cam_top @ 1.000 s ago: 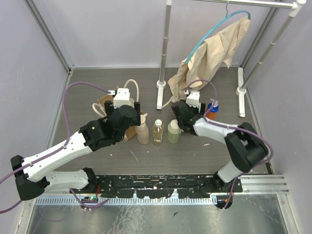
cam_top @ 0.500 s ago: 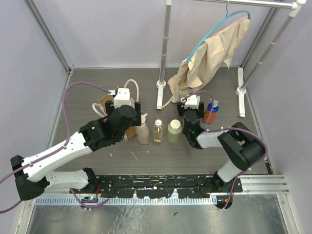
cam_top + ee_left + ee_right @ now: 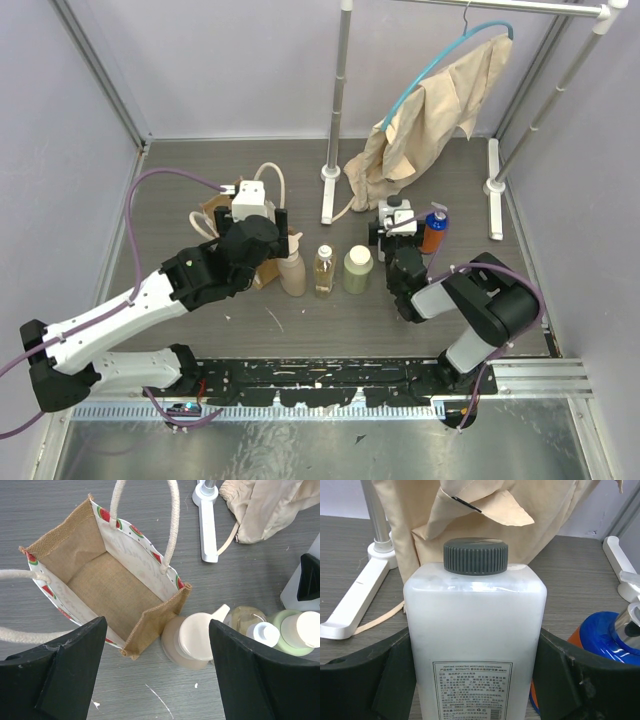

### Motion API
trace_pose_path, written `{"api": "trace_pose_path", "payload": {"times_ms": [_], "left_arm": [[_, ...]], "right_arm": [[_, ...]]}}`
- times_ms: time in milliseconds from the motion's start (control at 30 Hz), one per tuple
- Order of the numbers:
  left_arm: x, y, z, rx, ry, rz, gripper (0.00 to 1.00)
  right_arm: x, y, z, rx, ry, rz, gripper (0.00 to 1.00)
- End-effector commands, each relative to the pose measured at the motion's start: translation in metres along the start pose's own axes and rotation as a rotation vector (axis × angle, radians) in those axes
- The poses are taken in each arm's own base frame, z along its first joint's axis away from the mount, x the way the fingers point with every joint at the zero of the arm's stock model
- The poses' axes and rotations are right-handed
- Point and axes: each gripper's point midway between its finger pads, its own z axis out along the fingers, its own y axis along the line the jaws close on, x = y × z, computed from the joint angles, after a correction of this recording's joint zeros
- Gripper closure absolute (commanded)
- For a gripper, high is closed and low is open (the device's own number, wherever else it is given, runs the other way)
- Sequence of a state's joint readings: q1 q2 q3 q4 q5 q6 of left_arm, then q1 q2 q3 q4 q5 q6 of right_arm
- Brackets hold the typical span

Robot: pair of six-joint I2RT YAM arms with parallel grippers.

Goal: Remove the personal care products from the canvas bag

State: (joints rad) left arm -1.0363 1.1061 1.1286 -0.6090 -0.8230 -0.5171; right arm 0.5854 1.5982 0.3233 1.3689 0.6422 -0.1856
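The canvas bag (image 3: 65, 545) stands open below my left gripper (image 3: 157, 630), and its inside shows only bare fabric; it also appears from above (image 3: 213, 213). My left gripper (image 3: 262, 236) hangs open over the bag's near corner, holding nothing. Three personal care products stand in a row right of the bag: tan with peach cap (image 3: 291, 272) (image 3: 196, 636), slim amber (image 3: 323, 270) (image 3: 252, 625), olive-green (image 3: 357, 268) (image 3: 300, 630). My right gripper (image 3: 474, 645) (image 3: 398, 228) is shut on the upright white flat-sided bottle (image 3: 475, 625) with a dark cap, fingers (image 3: 395, 670) pressed on both flat sides.
An orange bottle with a blue top (image 3: 434, 230) (image 3: 605, 640) stands just right of the white bottle. Behind are the rack's white feet (image 3: 330, 195) (image 3: 355, 605) and the beige cloth (image 3: 430, 115) on a teal hanger. A second rack foot (image 3: 494, 185) lies at the right.
My right gripper has risen a little with the white bottle in its grip, its wrist turning. The left arm, the bag and the three standing bottles have not moved.
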Motion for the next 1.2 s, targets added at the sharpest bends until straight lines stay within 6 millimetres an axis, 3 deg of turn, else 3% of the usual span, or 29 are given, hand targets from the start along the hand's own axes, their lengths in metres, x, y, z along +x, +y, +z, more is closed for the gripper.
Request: {"api": "trace_pose_path", "payload": {"times_ms": [0, 267, 533, 700, 933, 1167], "left_arm": [[-0.001, 0.000, 0.003, -0.014, -0.013, -0.003, 0.11], [-0.001, -0.003, 0.004, -0.013, -0.007, 0.018, 0.11], [0.000, -0.004, 0.004, -0.006, 0.003, 0.027, 0.11], [0.005, -0.002, 0.004, -0.005, 0.013, 0.029, 0.11], [0.009, -0.003, 0.005, -0.004, 0.027, 0.041, 0.11], [0.012, 0.000, 0.004, -0.010, 0.037, 0.048, 0.12]], "right_arm": [[-0.067, -0.002, 0.000, -0.020, -0.259, 0.193, 0.92], [-0.062, 0.012, 0.001, -0.116, -0.262, 0.193, 0.85], [-0.074, 0.007, 0.028, -0.091, -0.307, 0.151, 0.79], [-0.052, 0.000, 0.050, -0.057, -0.266, 0.174, 0.78], [-0.028, 0.006, 0.073, -0.052, -0.232, 0.208, 0.77], [-0.029, 0.020, 0.077, -0.123, -0.241, 0.201, 0.76]]}}
